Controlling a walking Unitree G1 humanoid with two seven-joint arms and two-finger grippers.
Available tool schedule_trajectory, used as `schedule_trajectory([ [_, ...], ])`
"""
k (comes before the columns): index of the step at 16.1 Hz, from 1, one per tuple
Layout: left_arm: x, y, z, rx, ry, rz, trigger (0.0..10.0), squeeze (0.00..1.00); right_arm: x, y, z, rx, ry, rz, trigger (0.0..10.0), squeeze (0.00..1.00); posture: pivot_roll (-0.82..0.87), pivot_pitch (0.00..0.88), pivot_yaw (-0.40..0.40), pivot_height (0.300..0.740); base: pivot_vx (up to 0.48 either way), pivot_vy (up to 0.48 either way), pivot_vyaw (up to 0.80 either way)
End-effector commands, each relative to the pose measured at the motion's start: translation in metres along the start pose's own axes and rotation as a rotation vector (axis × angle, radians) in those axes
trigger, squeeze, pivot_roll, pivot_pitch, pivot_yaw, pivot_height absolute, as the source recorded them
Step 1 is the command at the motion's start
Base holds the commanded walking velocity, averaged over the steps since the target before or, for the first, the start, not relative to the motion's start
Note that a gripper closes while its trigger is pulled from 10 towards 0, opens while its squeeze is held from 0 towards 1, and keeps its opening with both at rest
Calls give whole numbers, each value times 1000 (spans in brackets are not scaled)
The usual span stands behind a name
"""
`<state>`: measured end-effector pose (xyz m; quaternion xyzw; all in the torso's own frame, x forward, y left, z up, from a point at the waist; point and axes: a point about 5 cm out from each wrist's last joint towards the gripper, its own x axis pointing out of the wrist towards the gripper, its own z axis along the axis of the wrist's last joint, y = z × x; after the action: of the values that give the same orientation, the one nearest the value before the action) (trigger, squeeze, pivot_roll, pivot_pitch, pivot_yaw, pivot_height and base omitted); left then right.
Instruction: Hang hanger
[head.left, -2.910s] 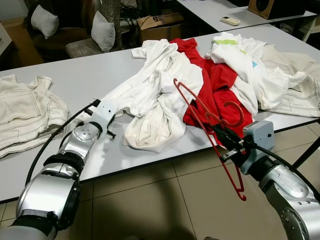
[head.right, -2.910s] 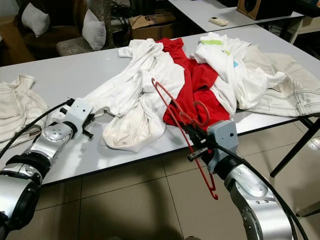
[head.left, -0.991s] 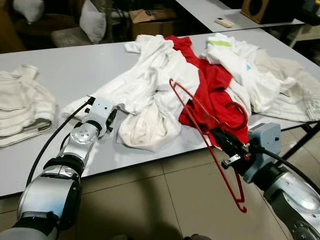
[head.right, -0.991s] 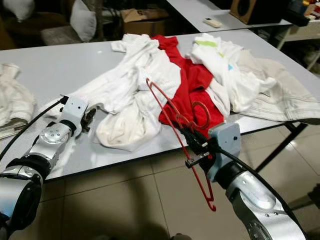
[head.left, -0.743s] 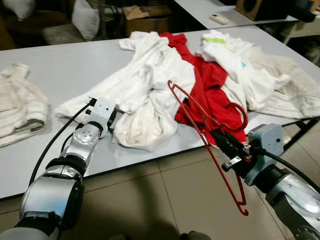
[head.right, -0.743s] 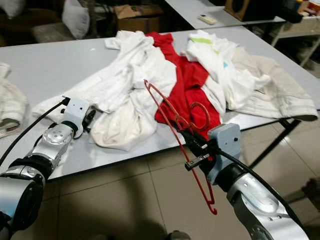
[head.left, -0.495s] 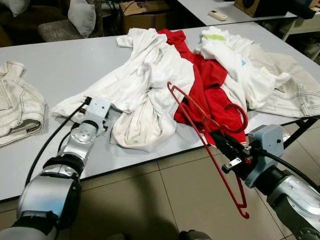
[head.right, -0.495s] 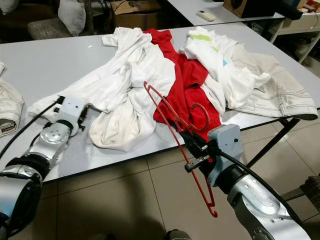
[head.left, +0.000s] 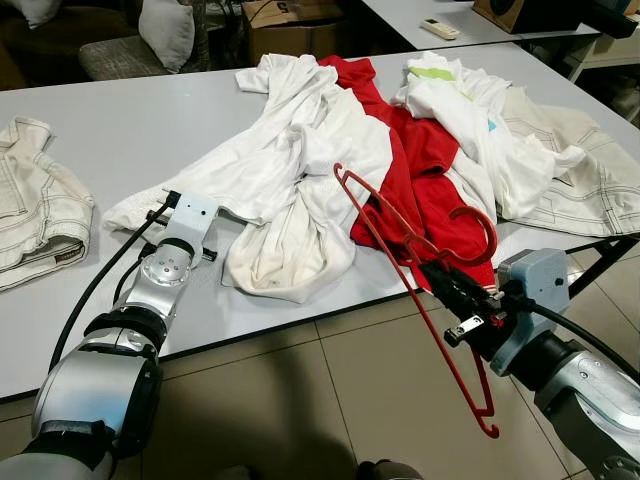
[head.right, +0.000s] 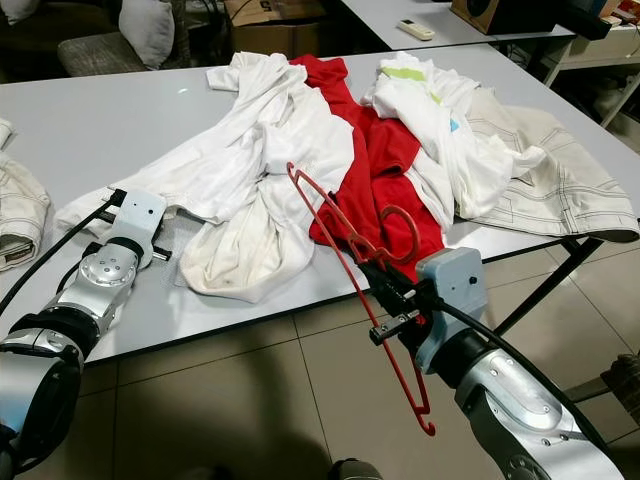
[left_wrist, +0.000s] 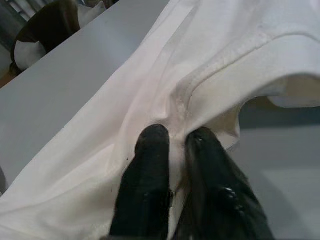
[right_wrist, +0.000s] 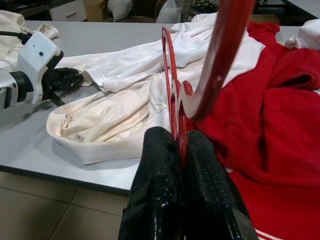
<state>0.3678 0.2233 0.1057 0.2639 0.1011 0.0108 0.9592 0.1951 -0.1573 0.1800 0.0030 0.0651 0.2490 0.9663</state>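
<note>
Left wrist view: left gripper (left_wrist: 172, 137) jaws pinch the white shirt (head.left: 290, 190), now farther left along the desk (head.left: 120, 130) edge; right gripper (right_wrist: 180, 137) clamps the red hanger (head.left: 410, 260) over open floor (head.left: 300, 400).

Left claw (left_wrist: 172, 145) reaches forward with fingers pinched together; right claw (right_wrist: 179, 142) is raised, clamped shut.

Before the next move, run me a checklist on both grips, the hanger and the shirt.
1. Right gripper shut on the red hanger: ok.
2. Hanger held off the table, hook pointing up: ok.
3. Left gripper pinching the white shirt fabric: ok.
4. Shirt spread flat for the hanger: not ok, it lies crumpled beside the red garment.
5. Shirt's neck opening facing the hanger: cannot tell.
</note>
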Motion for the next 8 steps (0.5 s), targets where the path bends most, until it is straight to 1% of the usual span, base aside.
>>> schedule_trajectory([
  [1,1,1,2,7,-4,1,0,0,0,-2,2,-6,3,-4,10000,0,-344,80,-12,740,0,0,0],
  [3,1,-1,4,-30,-13,-16,0,0,0,-5,2,-25,1,-14,10000,0,-343,66,-5,740,0,0,0],
  [4,2,0,8,-76,-30,-17,0,0,1,-7,2,-29,-2,-18,10000,0,-337,51,3,740,0,0,0],
  [6,3,1,13,-106,-53,-23,0,0,2,-9,1,-25,-4,-16,10000,0,-319,26,15,740,0,0,0],
  [7,4,1,18,-113,-76,-43,0,0,2,-7,-2,-1,-6,9,10000,0,-287,0,31,740,0,0,0],
  [8,4,2,20,-116,-84,-50,0,0,3,-6,-3,9,-5,23,10000,0,-272,0,40,740,0,0,0],
])
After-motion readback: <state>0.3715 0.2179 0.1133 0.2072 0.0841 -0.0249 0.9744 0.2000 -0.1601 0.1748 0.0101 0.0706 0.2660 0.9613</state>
